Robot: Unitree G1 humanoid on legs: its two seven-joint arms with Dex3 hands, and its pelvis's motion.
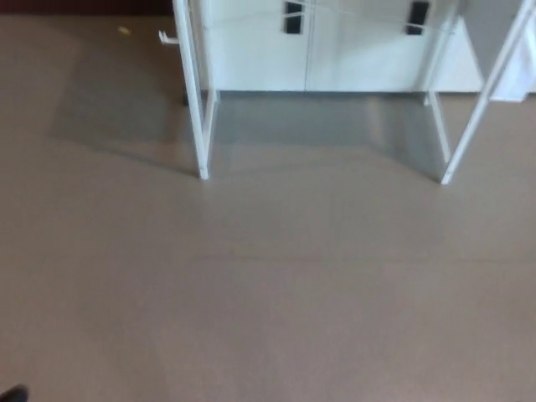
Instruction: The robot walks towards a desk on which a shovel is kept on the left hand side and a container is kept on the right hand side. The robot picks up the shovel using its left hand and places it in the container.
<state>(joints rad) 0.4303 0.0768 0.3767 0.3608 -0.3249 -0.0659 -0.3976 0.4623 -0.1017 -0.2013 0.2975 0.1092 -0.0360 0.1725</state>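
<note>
Fingers of both hands out of frame; state unknown. Shovel and container not visible either, presumably up on the surface above view. Only white desk legs [201, 126], cabinet [310, 50] and floor [268, 293] show. Shovel probably rigid, light; take it by the handle.

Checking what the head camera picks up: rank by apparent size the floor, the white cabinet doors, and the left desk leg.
1. floor
2. white cabinet doors
3. left desk leg
</note>
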